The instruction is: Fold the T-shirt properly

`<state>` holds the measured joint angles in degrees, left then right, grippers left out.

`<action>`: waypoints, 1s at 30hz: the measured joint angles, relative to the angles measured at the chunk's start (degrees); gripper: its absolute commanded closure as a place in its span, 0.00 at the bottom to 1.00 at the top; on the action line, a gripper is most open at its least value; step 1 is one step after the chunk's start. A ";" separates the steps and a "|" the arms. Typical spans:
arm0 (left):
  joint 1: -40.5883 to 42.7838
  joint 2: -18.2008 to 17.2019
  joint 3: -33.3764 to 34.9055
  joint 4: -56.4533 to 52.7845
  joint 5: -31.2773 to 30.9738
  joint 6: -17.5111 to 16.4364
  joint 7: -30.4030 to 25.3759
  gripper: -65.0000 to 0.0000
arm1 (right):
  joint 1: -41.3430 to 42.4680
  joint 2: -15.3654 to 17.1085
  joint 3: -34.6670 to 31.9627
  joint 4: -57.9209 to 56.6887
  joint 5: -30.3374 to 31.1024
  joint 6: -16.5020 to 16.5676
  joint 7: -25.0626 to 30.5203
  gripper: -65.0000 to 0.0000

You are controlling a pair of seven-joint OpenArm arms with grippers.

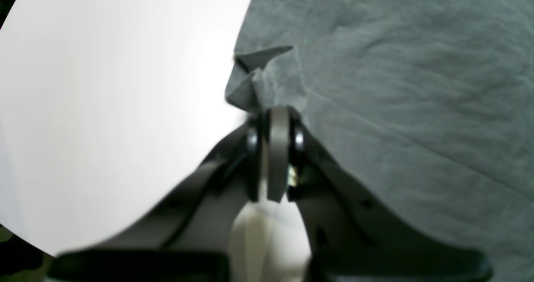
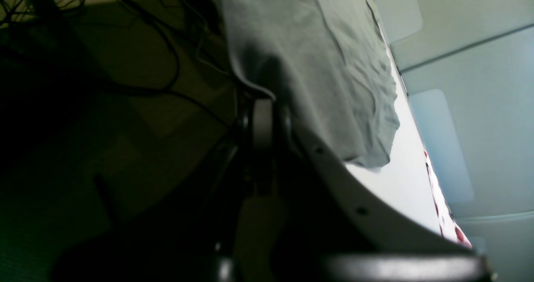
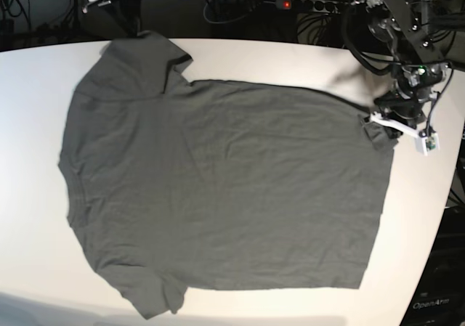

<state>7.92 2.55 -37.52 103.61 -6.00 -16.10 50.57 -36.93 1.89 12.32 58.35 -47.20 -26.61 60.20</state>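
across the middle of the base view the t-shirt (image 3: 218,188) lies spread flat on the white table (image 3: 305,61), neck end toward frame left, hem toward frame right, one sleeve at upper left, the other at lower left. no containers in view.

left gripper (image 1: 273,113): at the right edge of the base view, at the hem's upper corner. its wrist view shows the jaws pressed together on a small puckered fold of the shirt's edge, fabric bunched just above the tips.

right gripper (image 2: 263,102): its wrist view shows the jaws pressed together at a dark hem of grey cloth draped over the table's edge; too dim to tell whether cloth sits between them. cables (image 2: 158,65) lie on the floor at that view's left.
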 measured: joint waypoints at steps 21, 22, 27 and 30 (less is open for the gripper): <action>0.07 -1.27 0.00 0.07 -0.35 0.00 0.02 0.96 | -1.60 -0.11 6.86 4.17 -0.24 -0.02 5.01 1.00; 0.07 -1.27 0.00 0.07 -0.17 0.00 0.02 0.96 | -1.68 -0.09 6.86 5.68 -0.04 -0.04 4.76 1.00; 0.04 -1.27 0.17 0.07 -0.20 -0.02 0.00 0.96 | -2.99 -0.09 6.86 11.15 -0.24 0.00 4.55 1.00; 0.04 -1.29 0.17 0.07 -0.17 0.00 0.02 0.96 | -2.86 -0.13 6.91 12.13 -0.24 0.02 4.52 1.00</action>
<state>7.97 1.26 -37.34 103.68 -6.17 -16.10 50.59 -39.79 1.76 19.22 70.48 -47.44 -26.59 64.73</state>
